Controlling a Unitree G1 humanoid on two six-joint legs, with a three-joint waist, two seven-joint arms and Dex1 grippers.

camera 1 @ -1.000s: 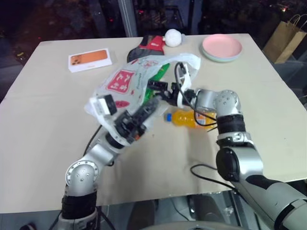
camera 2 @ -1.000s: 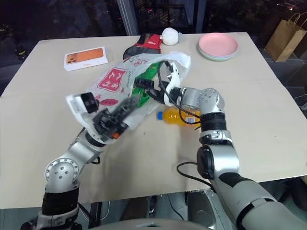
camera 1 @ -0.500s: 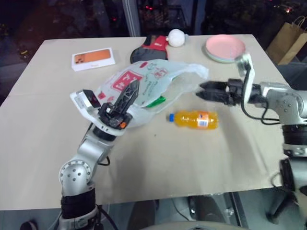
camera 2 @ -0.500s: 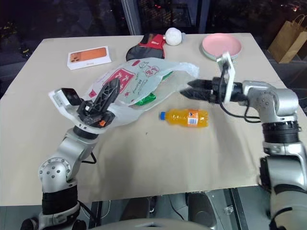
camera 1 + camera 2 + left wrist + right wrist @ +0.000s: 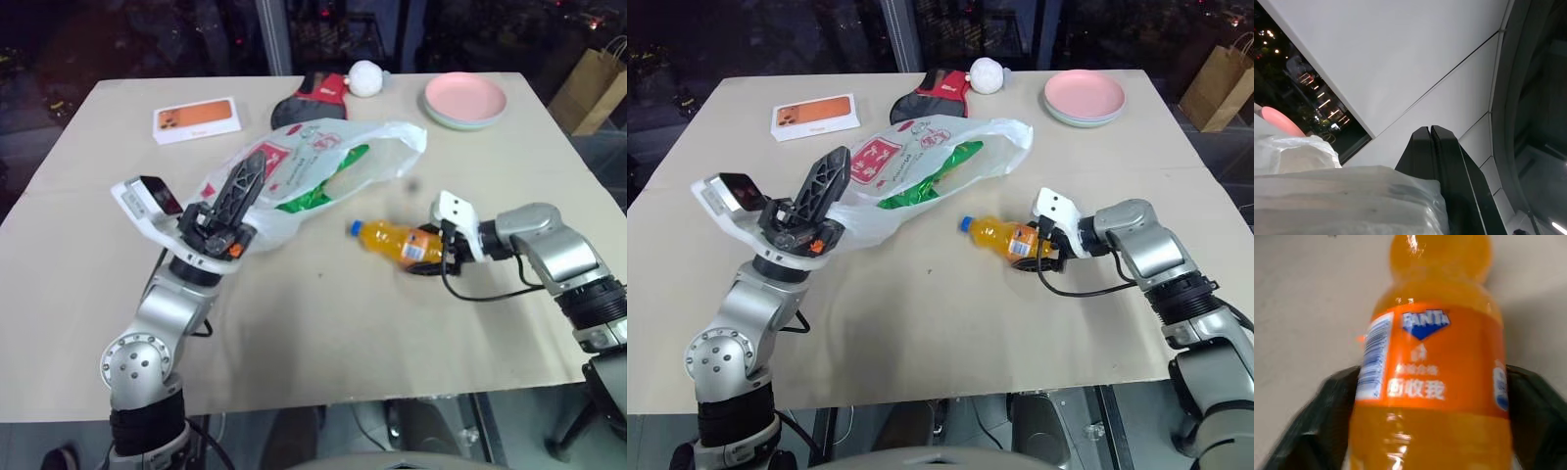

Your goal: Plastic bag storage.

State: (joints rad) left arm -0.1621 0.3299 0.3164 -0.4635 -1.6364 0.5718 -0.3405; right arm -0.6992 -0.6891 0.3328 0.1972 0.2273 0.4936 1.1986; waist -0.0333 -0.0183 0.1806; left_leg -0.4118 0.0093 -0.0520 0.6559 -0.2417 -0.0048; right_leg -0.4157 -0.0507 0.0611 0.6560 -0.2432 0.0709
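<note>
The plastic bag [image 5: 313, 162], translucent white with red print, lies across the middle of the beige table [image 5: 323, 343], with a green packet [image 5: 318, 191] showing inside it. Its near left end rises to my left gripper [image 5: 255, 162], which points up and is shut, with the film bunched at the base of its fingers [image 5: 1432, 161]. An orange soda bottle [image 5: 392, 240] lies on its side to the right of the bag. My right gripper [image 5: 1029, 250] reaches in from the right, and its black fingers [image 5: 1537, 401] lie against both sides of the bottle [image 5: 1425, 382].
A white and orange phone box [image 5: 196, 119] sits at the back left. A red and black item [image 5: 318, 93] with a white ball [image 5: 367, 78] lies at the back centre. A pink plate [image 5: 465, 98] stands at the back right. A brown paper bag [image 5: 598, 88] stands beyond the table's right edge.
My right gripper left the bag's mouth, swung right and down, rolled over, and closed in around the bottle, which tilted slightly. My left gripper stays shut, holding the bag's near end.
</note>
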